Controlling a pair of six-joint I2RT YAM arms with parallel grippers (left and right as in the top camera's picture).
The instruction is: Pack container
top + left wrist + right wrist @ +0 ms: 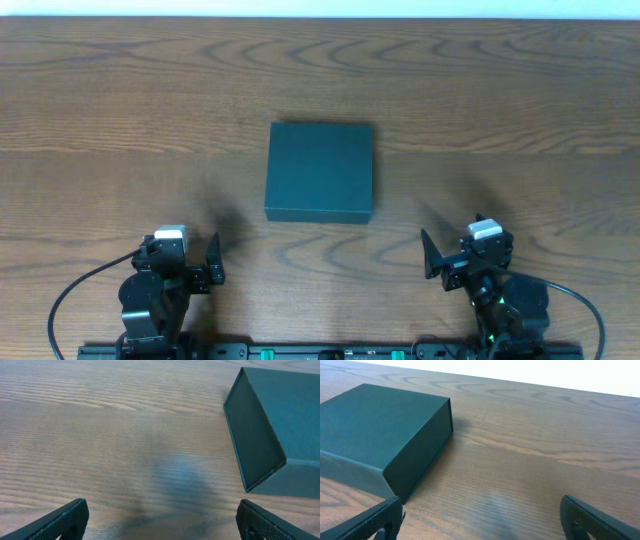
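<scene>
The container (320,170) is a dark teal-green square box, lid closed, lying flat at the middle of the wooden table. It also shows at the upper right of the left wrist view (280,425) and at the left of the right wrist view (380,445). My left gripper (190,262) is open and empty near the front edge, to the left of the box and apart from it; its fingers frame bare table (160,522). My right gripper (460,260) is open and empty at the front right, also apart from the box (480,522).
The wooden table (520,90) stretches around the box on all sides. A pale wall or edge runs along the far side of the table (545,375). Black cables loop from both arm bases at the front edge.
</scene>
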